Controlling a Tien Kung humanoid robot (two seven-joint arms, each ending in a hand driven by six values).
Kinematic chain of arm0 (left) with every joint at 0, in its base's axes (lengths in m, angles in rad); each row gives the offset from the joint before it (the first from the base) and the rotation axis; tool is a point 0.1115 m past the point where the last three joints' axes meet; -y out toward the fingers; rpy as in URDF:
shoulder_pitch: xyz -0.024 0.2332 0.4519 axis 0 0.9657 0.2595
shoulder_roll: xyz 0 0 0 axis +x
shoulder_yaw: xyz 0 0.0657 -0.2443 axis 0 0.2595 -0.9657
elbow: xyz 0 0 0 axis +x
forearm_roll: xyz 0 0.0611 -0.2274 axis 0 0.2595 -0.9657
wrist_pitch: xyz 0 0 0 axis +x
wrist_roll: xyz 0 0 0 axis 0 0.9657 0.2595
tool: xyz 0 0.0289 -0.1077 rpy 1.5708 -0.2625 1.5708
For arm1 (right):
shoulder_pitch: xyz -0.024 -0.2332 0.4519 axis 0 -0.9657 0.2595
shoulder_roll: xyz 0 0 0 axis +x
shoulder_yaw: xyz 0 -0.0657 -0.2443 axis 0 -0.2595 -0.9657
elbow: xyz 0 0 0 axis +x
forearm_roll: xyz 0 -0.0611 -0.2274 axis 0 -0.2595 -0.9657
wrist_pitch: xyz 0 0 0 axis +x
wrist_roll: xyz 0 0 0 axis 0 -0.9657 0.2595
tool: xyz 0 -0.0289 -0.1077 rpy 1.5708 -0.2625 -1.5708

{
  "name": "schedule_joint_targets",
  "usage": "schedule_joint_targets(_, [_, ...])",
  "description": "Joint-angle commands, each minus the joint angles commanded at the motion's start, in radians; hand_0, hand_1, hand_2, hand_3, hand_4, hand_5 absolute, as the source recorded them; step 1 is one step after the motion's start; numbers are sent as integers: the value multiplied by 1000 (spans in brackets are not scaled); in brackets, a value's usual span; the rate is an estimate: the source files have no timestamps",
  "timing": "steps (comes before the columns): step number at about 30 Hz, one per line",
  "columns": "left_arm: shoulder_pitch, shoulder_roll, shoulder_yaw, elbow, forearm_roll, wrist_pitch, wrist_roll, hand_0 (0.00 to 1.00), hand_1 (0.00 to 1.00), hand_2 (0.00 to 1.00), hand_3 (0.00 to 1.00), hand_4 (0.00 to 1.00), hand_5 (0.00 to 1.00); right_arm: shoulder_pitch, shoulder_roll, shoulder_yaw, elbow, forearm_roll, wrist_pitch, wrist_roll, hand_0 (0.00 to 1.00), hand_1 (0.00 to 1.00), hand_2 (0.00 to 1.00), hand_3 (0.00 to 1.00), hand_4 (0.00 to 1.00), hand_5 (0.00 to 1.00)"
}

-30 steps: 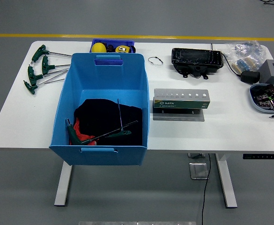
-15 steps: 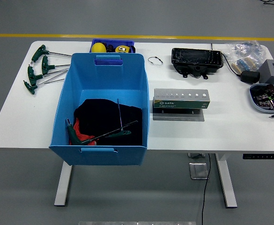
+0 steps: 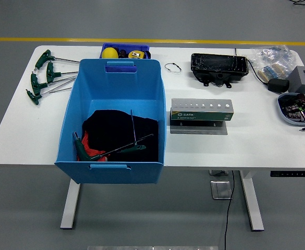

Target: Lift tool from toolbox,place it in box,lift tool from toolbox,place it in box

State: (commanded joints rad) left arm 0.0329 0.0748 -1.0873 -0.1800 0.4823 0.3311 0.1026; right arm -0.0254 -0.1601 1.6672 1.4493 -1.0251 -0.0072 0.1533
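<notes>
Only a robot hand's fingertips in view at the right edge, so state impossible to tell. Blue box (image 3: pixel 113 88) on white worktop (image 3: pixel 204 148), two T-handle wrenches (image 3: pixel 118 148) already inside (over dark cloth); four more T-handle wrenches (image 3: pixel 44 75) lying left. Best gripped at green handle, lifted level.

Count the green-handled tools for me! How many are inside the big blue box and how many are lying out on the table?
Green-handled tools inside the blue box: 2
Green-handled tools on the white table, left of the box: 4
Total: 6
Only a robot hand's fingertips are in view at the right edge.
</notes>
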Motion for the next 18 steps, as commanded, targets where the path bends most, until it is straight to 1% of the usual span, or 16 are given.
schedule_joint_targets(1, [1, 0, -1, 0, 1, -2, -1, 631, 624, 703, 794, 859, 789, 4, 2, -3, -1, 0, -1, -1, 814, 791, 854, 914, 998, 931])
schedule_joint_targets(11, [-1, 5, 4, 0, 0, -4, -3, 628, 620, 698, 793, 859, 788, 29, 15, -27, -10, -16, 12, -17, 809, 783, 849, 912, 998, 931])
schedule_joint_targets(18, [-3, 2, 31, 0, -30, -3, 1, 625, 622, 697, 792, 859, 788, 37, 17, -39, -13, -19, 16, -22, 807, 781, 849, 907, 998, 931])
